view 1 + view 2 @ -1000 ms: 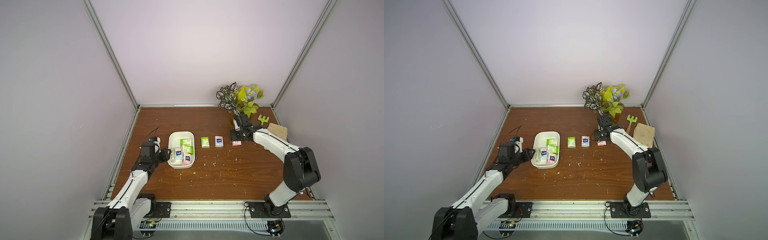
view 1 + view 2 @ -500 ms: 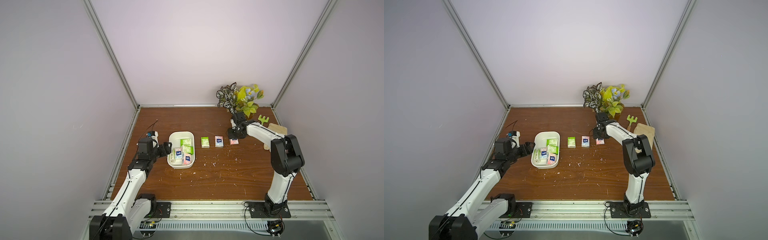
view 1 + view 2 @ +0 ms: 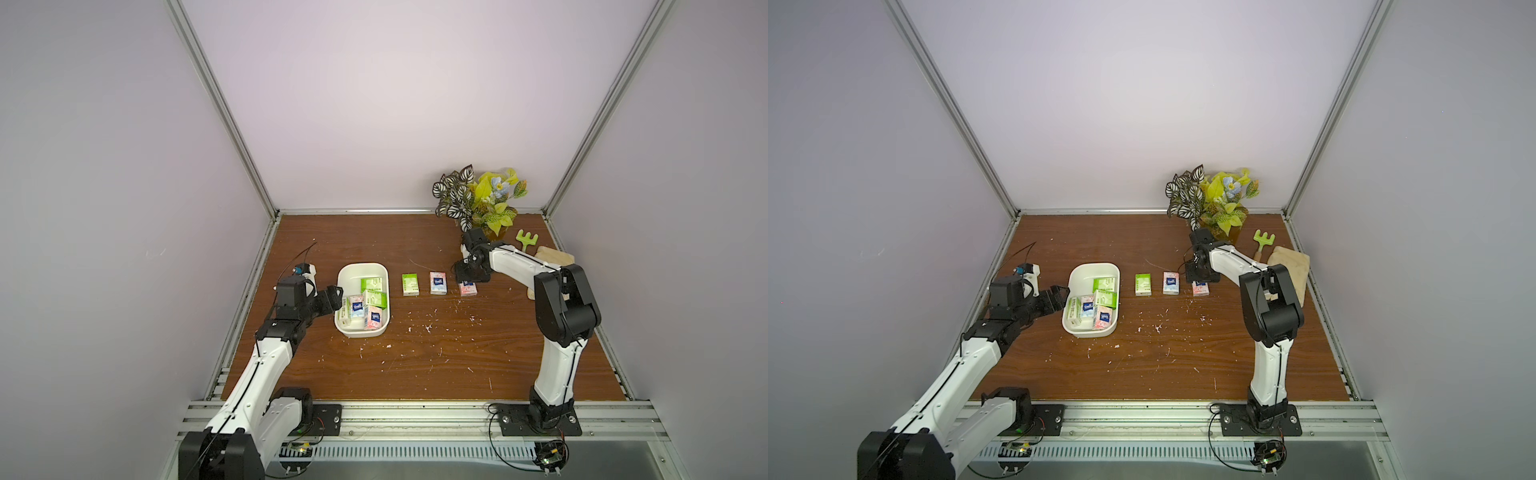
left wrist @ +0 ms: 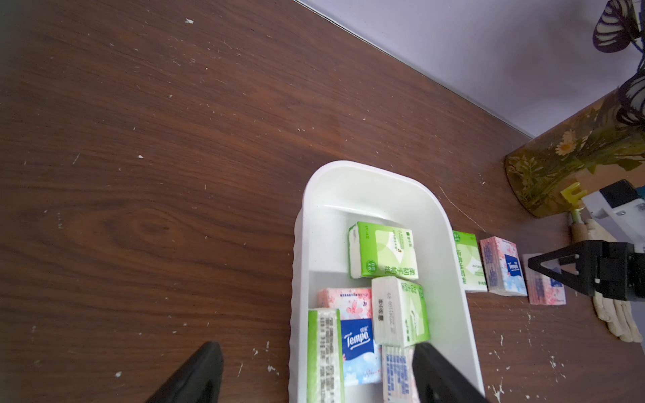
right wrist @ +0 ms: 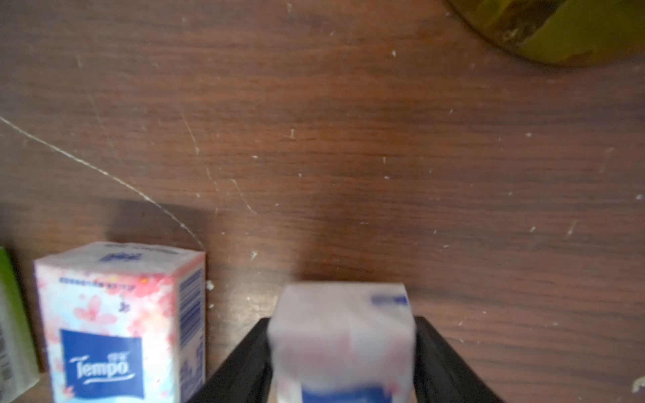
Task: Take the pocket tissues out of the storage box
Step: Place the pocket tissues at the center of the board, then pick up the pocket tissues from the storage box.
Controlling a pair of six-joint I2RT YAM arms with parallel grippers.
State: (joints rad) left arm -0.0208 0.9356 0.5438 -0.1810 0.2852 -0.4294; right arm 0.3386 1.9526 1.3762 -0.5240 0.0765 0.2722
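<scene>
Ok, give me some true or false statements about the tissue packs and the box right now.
1. Three packs lie in a row on the table outside the box. True.
2. The box is empty. False: five packs are inside it.
3. The left gripper holds a pack. False: it is open at the box's edge, holding nothing.
4. The right gripper straddles the pink pack at the row's end nearest the plant. True.
5. The green pack in the row is nearest the box. True.
</scene>
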